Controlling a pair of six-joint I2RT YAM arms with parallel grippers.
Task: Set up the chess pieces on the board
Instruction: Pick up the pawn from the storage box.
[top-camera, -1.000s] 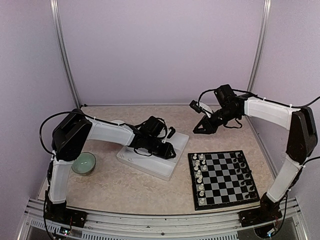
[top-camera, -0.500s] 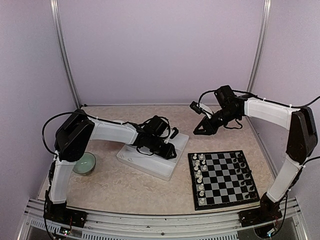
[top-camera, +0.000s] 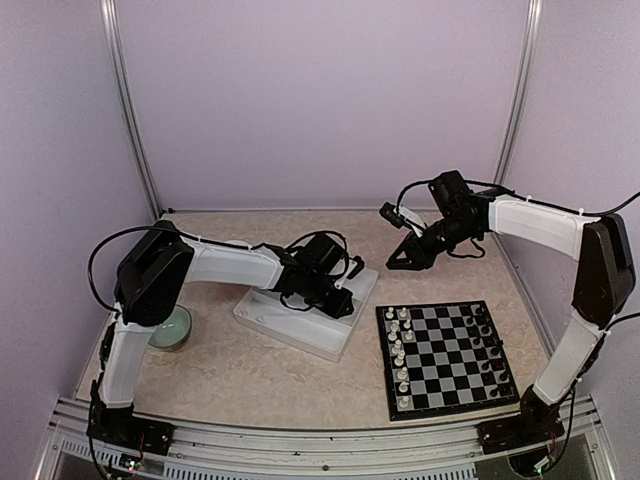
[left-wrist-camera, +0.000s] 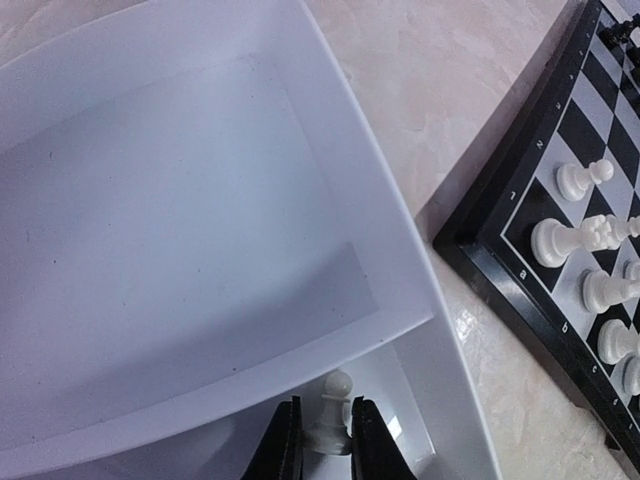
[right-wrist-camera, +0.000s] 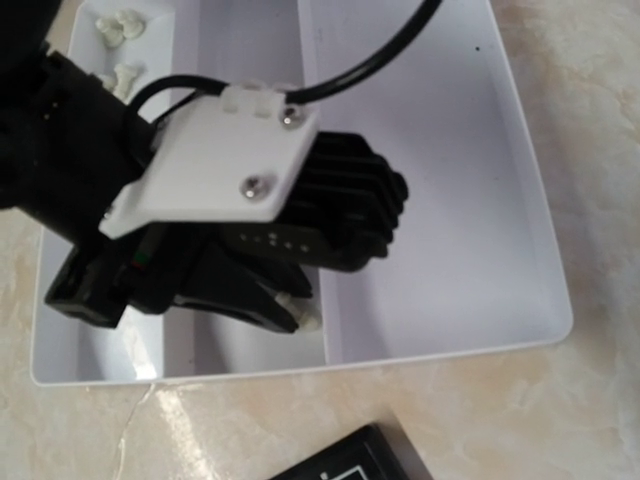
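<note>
Currently the left gripper (left-wrist-camera: 321, 446) pinches a small white plastic pawn (left-wrist-camera: 329, 408) inside the white divided plastic tray (left-wrist-camera: 200, 220), left of the black-and-grey checkered chessboard (left-wrist-camera: 490, 195). Next move, as judged: lift clear and carry to a vacant square. Right gripper (top-camera: 398, 262), beyond the chessboard: cannot tell.

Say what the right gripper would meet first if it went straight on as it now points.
Likely the left arm's camera bracket, centred in its wrist view above the white tray; depth is unclear.

Left pincer (left-wrist-camera: 325, 452) shifted right, closed onto white pawn (left-wrist-camera: 332, 404)
</note>
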